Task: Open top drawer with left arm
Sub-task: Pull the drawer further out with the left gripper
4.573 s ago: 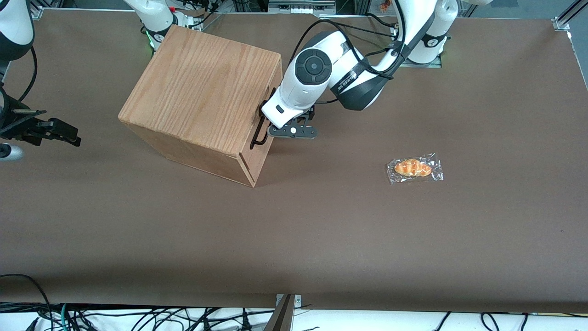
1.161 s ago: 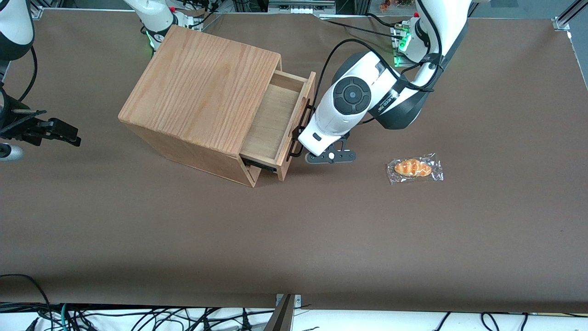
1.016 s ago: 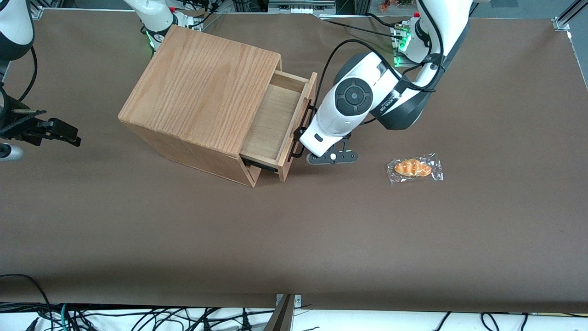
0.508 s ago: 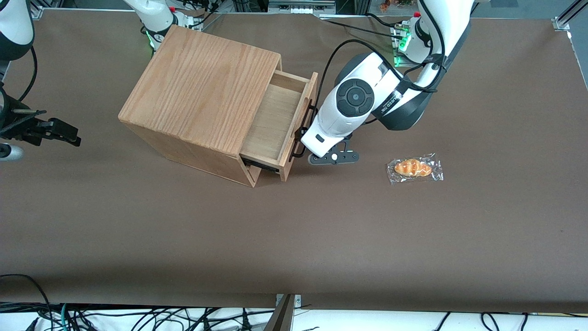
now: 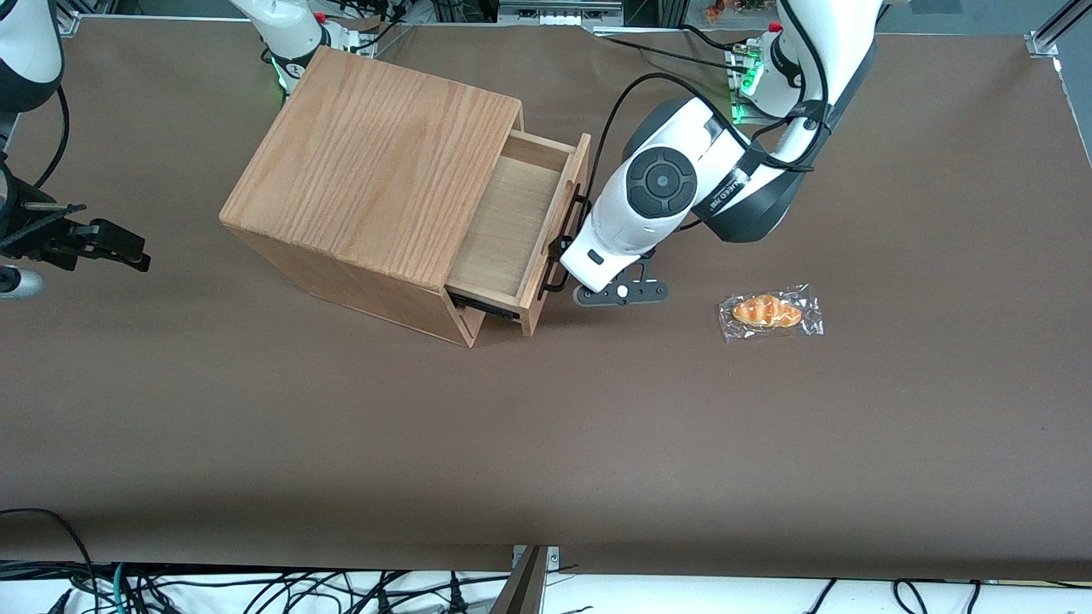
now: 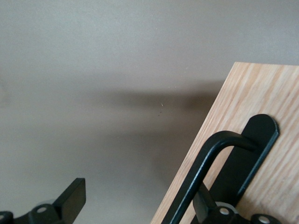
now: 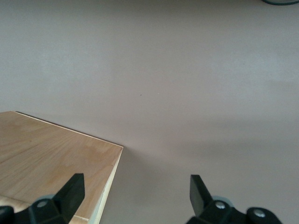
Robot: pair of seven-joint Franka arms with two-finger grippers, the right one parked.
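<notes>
The top drawer (image 5: pixel 512 226) stands pulled out of the cabinet (image 5: pixel 375 179), centre-left of the front view. The tool (image 5: pixel 559 256), mostly hidden under the left arm (image 5: pixel 657 192), has fingers (image 6: pixel 70 203) spread apart around the handle (image 6: pixel 205 172).

grainy wood drawer (image 5: pixel 505 226), matt black gripper (image 6: pixel 135 210) beside.

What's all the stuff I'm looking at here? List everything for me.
table: one, brown, under everything.
cabinet: one, oak-grain wood, on the table toward the parked arm's end.
top drawer: one, pale wood inside, pulled partly out of the cabinet, nothing in it.
handle: one, thin black bar, on the drawer front.
wrapped bread roll: one, orange in clear plastic, on the table toward the working arm's end.
left arm: one, white with a dark round cap, in front of the drawer.
claw: one, black, open, one finger inside the handle.
</notes>
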